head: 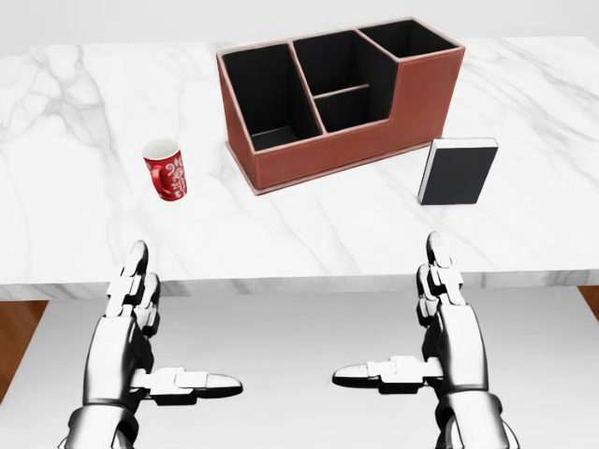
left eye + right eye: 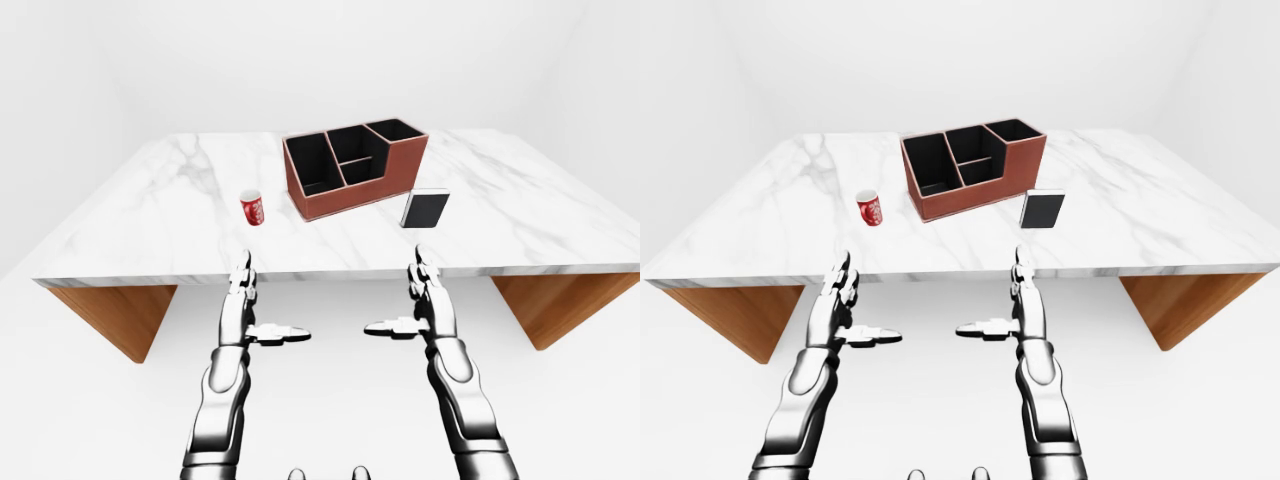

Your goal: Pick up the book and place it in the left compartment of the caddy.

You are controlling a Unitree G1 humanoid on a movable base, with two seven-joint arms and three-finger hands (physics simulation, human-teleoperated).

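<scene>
Both hands hover short of the desk [image 1: 56, 112] edge, fingers spread and empty, the left hand [image 1: 131, 318] below the red cup [image 1: 166, 169] and the right hand [image 1: 440, 318] below the book [image 1: 458, 172]. The book stands on the marble just beside the caddy [image 1: 342, 103], at its right end in the head view, dark cover toward the camera. Standing on a narrow edge, it will probably tip at the first nudge, so a one-sided approach could knock it flat or push it against the caddy wall. The left compartment [image 1: 267, 98] lies at the far end from the book, so the carry crosses the other sections, and a loose grasp risks dropping it into the wrong one. The cup, well apart, is little threat.
</scene>
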